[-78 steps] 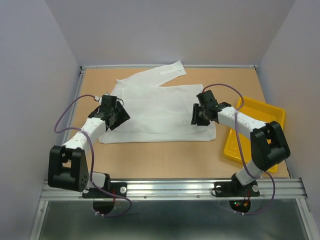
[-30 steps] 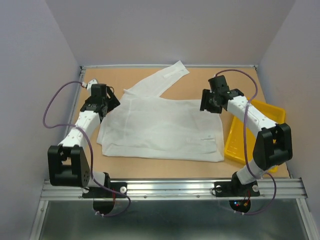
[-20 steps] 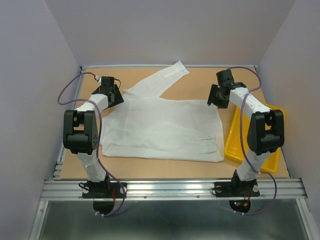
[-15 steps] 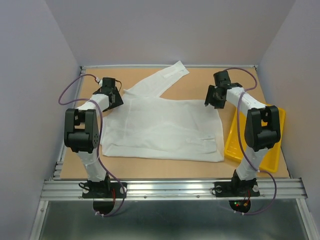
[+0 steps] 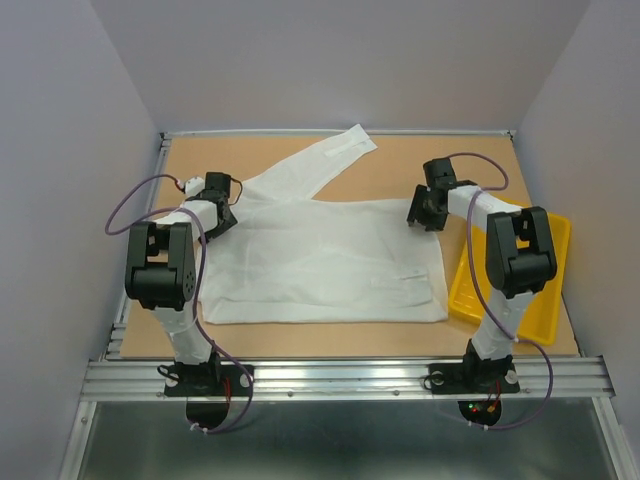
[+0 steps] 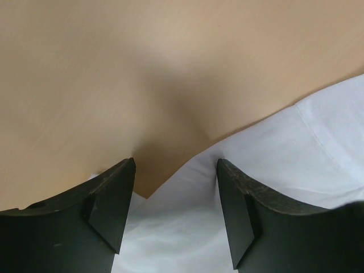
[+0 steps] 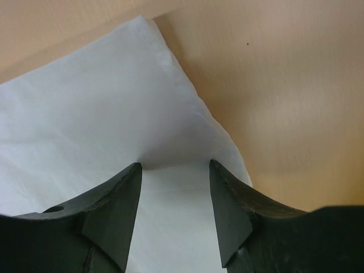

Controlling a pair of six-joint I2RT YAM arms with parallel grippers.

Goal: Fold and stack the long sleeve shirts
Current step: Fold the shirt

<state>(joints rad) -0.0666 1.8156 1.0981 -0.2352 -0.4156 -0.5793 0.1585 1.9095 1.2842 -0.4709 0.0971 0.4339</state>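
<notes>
Shirt (image 5: 320, 260) is laid out flat across the middle of the table (image 5: 420, 160). The body is spread wide and one sleeve (image 5: 320, 162) is flung out toward the far edge. The yellow tray (image 5: 535, 318) is parked just beside its right edge.

The left jaws are set down at the shirt's far-left corner and the right jaws at its far-right corner. In both wrist views they're seen spread, with the cloth edge lying in the gap and nothing pinched yet. On the right side a small pucker of fabric is raised between the fingers (image 7: 116, 216), so the cloth is probably already being touched there.

Handling-wise, very little weight is expected. The fabric is thin, white, soft and wrinkly, with zero stiffness, so whatever isn't held will just droop and drag. The table is smooth, matte and tan, so the shirt will likely be slid around rather than gripped if it's only pushed.

The corners and seamed edges look like the best places for it to be taken. The cloth seems doubled there, and both layers can be caught at once. If only the top layer is grabbed, a messy fold should be expected.

The fingers are black, hard and wedge-shaped. The tray is rigid plastic, rectangular, with a raised rim.
</notes>
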